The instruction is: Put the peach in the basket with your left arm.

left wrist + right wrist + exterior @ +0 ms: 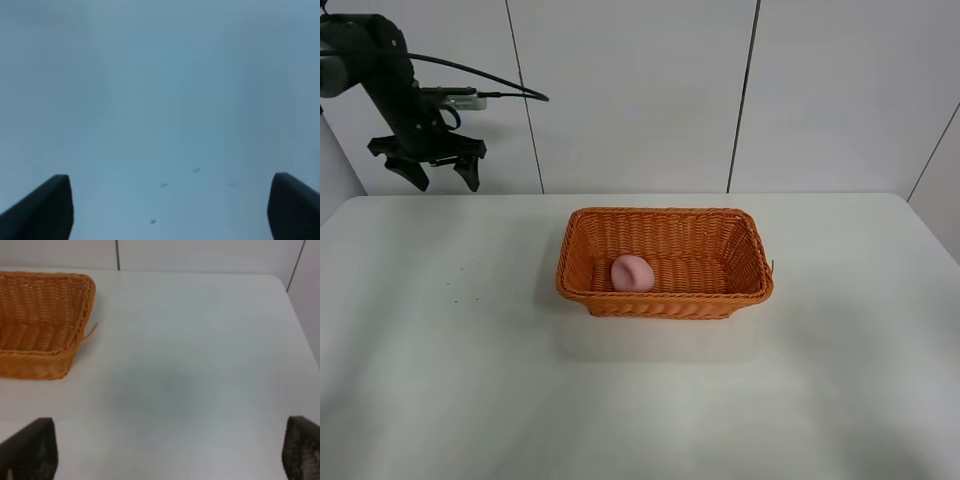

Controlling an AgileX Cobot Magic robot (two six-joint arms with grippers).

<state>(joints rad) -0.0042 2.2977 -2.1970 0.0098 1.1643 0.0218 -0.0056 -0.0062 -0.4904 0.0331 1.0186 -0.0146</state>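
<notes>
The pale pink peach lies inside the orange wicker basket, toward its left end. The basket stands mid-table; one end of it shows in the right wrist view. My left gripper is open and empty, raised high at the far left, well away from the basket. In the left wrist view its two dark fingertips are spread wide over bare white table. My right gripper is open and empty, its fingertips wide apart over the table beside the basket; it is out of the exterior view.
The white table carries only the basket. A few small dark specks mark its left side. White wall panels stand behind. A black cable trails from the left arm.
</notes>
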